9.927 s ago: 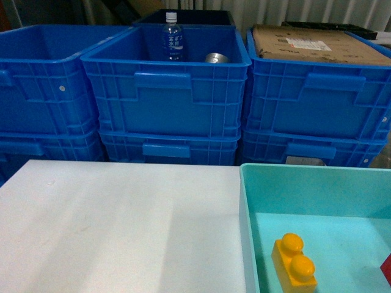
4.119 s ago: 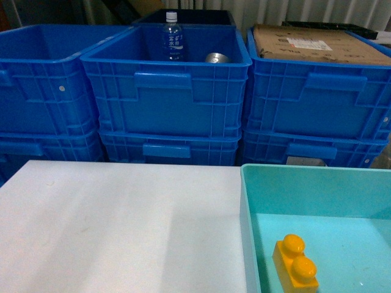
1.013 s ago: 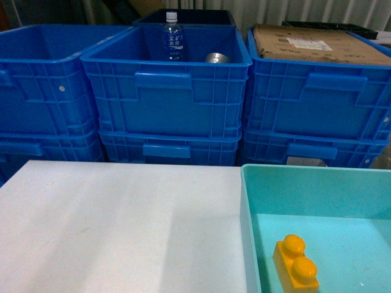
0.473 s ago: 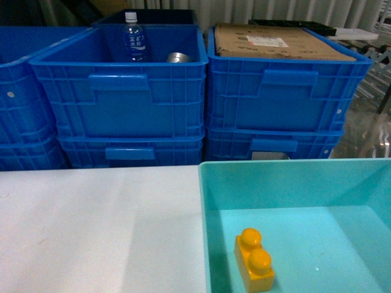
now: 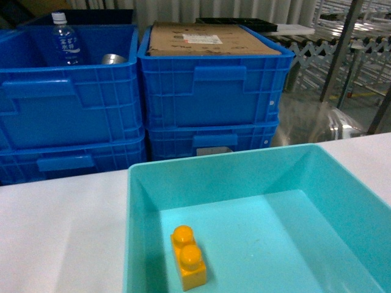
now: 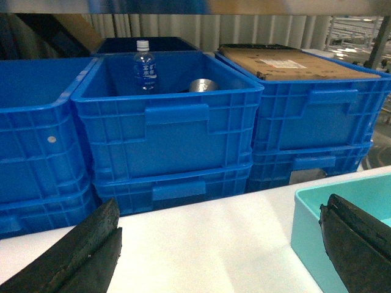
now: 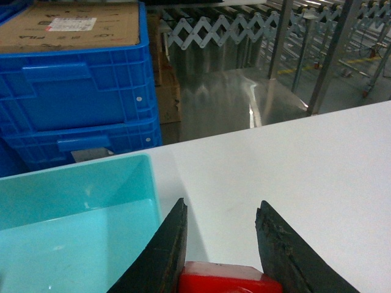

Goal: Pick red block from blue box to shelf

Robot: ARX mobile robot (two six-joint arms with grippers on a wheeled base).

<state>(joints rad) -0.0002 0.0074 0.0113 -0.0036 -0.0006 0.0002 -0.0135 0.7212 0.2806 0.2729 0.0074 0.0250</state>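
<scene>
Where visible, red block (image 7: pixel 229 278) lies crosswise between fingers (image 7: pixel 160 253).

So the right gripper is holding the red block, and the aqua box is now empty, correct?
Not quite. The right gripper does hold the red block, but the aqua box is not empty: the head view shows a yellow brick lying in it.

Left pincer (image 6: pixel 220 250) with thick matte black rubbery fingers, right pincer (image 7: pixel 221 244) with black, rough-edged tapered fingers
</scene>
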